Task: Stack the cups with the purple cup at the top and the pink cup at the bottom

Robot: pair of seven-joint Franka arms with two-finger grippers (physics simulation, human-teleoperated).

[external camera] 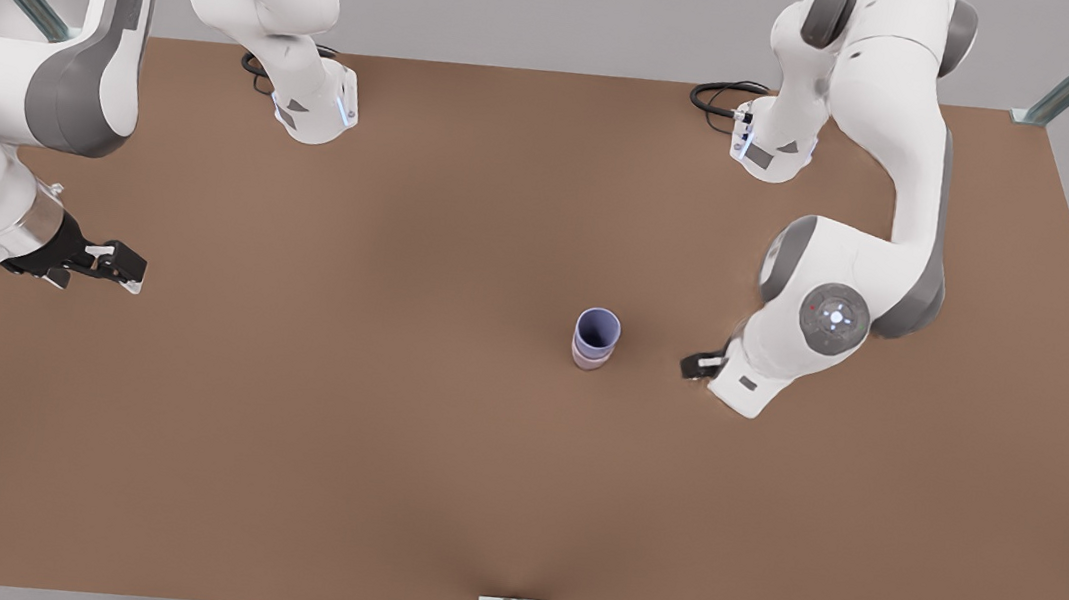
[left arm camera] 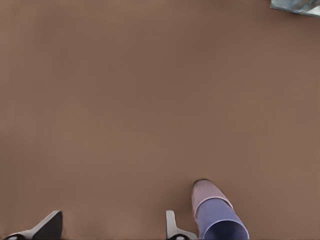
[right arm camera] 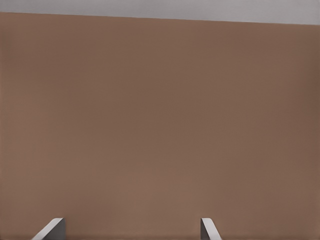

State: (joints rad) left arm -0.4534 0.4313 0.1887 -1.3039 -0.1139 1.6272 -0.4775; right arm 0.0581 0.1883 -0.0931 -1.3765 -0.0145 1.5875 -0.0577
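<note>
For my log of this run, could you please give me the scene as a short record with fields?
stack: purple cup nested in pink cup, upright on table
left gripper: open, beside the stack on the front view's right, not touching
right gripper: open, waiting at the front view's left
task state: stack looks done

White arms (external camera: pixel 895 180) w/ grey joints, black cables (external camera: pixel 719 95).

Front view looks down from high; wrist views skim the table (external camera: pixel 379 423).
</note>
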